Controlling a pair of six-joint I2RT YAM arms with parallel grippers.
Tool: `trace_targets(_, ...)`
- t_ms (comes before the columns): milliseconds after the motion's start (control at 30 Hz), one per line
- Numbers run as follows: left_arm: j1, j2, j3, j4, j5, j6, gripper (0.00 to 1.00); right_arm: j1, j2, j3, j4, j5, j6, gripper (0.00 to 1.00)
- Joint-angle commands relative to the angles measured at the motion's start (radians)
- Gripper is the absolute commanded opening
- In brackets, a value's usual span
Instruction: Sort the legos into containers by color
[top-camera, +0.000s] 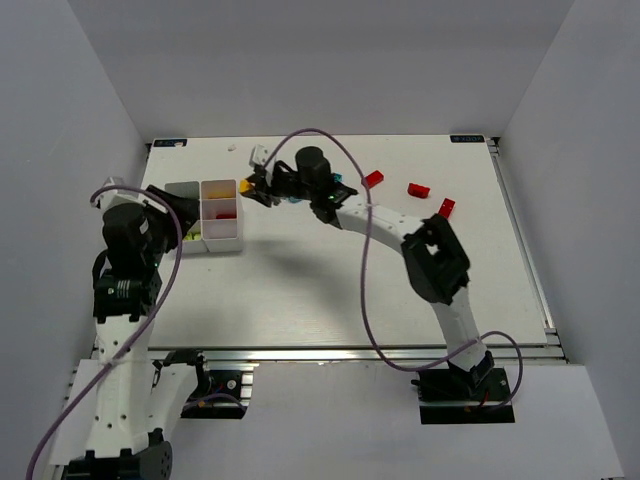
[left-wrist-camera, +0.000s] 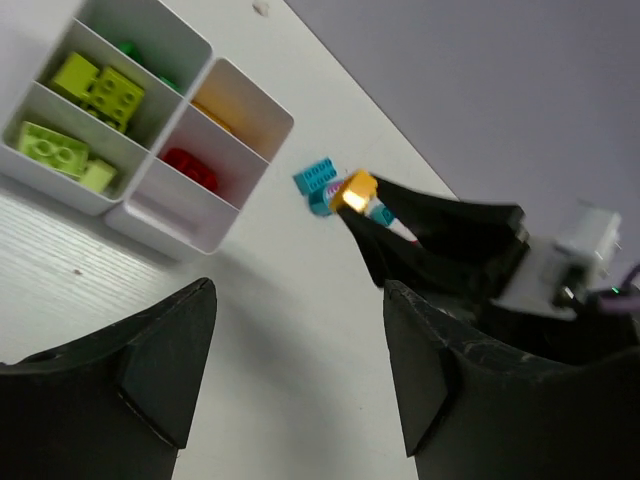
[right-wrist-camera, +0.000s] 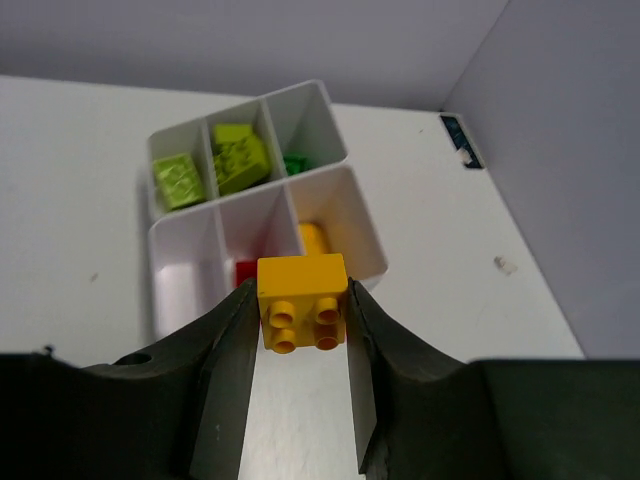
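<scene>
My right gripper is shut on a yellow brick, held above the table just right of the white tray; it also shows in the top view and the left wrist view. The tray holds lime bricks, a green one, a red one and a yellow one, the lime ones spread over two compartments. My left gripper is open and empty, above the table near the tray's left side.
Cyan bricks lie on the table to the right of the held brick. Three red bricks lie at the back right. A small white scrap lies near the back edge. Walls enclose three sides.
</scene>
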Motion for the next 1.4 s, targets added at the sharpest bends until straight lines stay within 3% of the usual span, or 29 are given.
trace_targets(0,0.004,-0.07,0.042,-0.125,-0.14,0.035,0.77,0.031,0.16,0.22,0.136,0.112,0.086,0.0)
trace_targets(67,0.005,-0.096,0.05,-0.159,-0.151,0.036,0.79,0.051,0.275,0.357,0.178,0.139,0.088,0.0)
trace_targets(200,0.004,-0.133,0.087,-0.227,-0.181,0.052,0.81,0.075,0.379,0.398,0.383,0.184,0.079,0.0)
trace_targets(300,0.005,-0.148,0.09,-0.254,-0.194,0.06,0.83,0.091,0.432,0.463,0.373,0.225,0.052,0.0)
trace_targets(567,0.004,-0.179,0.072,-0.271,-0.198,0.075,0.86,0.104,0.464,0.437,0.408,0.297,0.008,0.04)
trace_targets(700,0.004,-0.168,0.069,-0.273,-0.192,0.083,0.86,0.106,0.467,0.415,0.417,0.3,0.003,0.19)
trace_targets(967,0.005,-0.154,0.07,-0.265,-0.179,0.094,0.86,0.109,0.493,0.417,0.423,0.314,-0.035,0.41)
trace_targets(1167,0.004,-0.15,0.075,-0.265,-0.175,0.095,0.86,0.109,0.481,0.389,0.437,0.285,-0.046,0.68)
trace_targets(1233,0.004,-0.15,0.075,-0.259,-0.171,0.094,0.86,0.109,0.455,0.357,0.448,0.271,-0.044,0.78)
trace_targets(1267,0.005,-0.15,0.075,-0.256,-0.169,0.094,0.86,0.109,0.442,0.345,0.46,0.267,-0.04,0.89)
trace_targets(1367,0.004,-0.15,0.069,-0.234,-0.152,0.097,0.86,0.109,0.358,0.251,0.5,0.262,-0.027,0.89)
